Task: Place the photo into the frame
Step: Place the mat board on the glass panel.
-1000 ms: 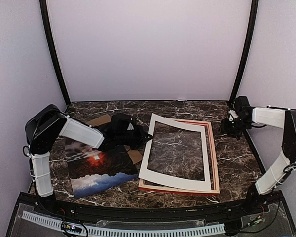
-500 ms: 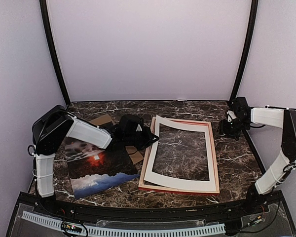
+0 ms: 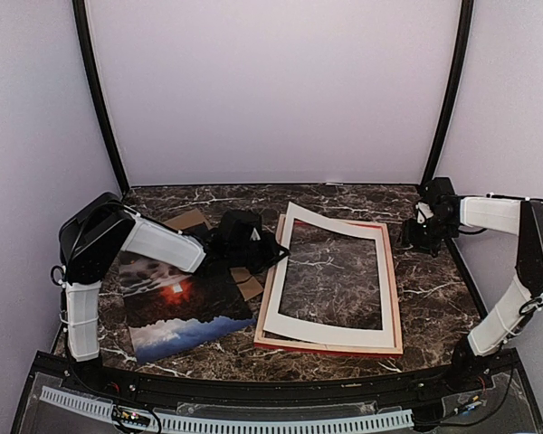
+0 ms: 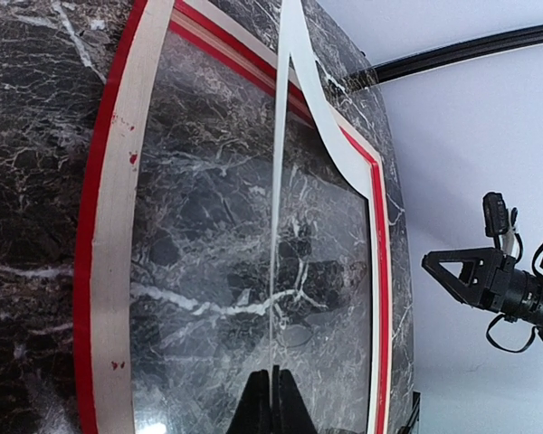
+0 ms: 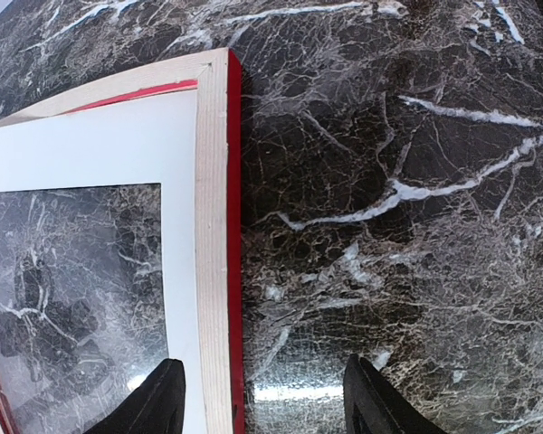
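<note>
**Figure: Mat edge gripped beside the frame, photo lying apart on the table**

Clock directions are read in the overhead view, with 12 o'clock at the far wall. No brand, label or legible writing is seen on any object.

The frame (image 3: 395, 298) is laid flat at centre-right of the marble table (image 3: 434, 298), pale wood upward and red showing on its outer sides. Its long axis appears to run roughly from 12 to 6 o'clock. The photo (image 3: 185, 316) is laid flat outside the frame, just beside it at its 9 o'clock side. Its dark sky is turned toward about 12 o'clock and its blue-white water toward 6 o'clock. Its far part is covered by the left arm, so its full outline cannot be made out.

A white mat (image 3: 321, 333) is resting on the frame, with its 9 o'clock edge raised. That edge is pinched between the closed jaws of the left gripper (image 3: 277, 255). In the left wrist view the mat (image 4: 319, 101) is seen almost edge-on, and only the tips of the left gripper (image 4: 273, 387) are in shot.

The right gripper (image 3: 414, 239) is held partly open, with nothing between its jaws, near the frame's 1 o'clock corner. In the right wrist view that corner of the frame (image 5: 215, 226) is fully in view.

A brown backing board (image 3: 185, 220) is largely hidden beneath the left arm
</note>
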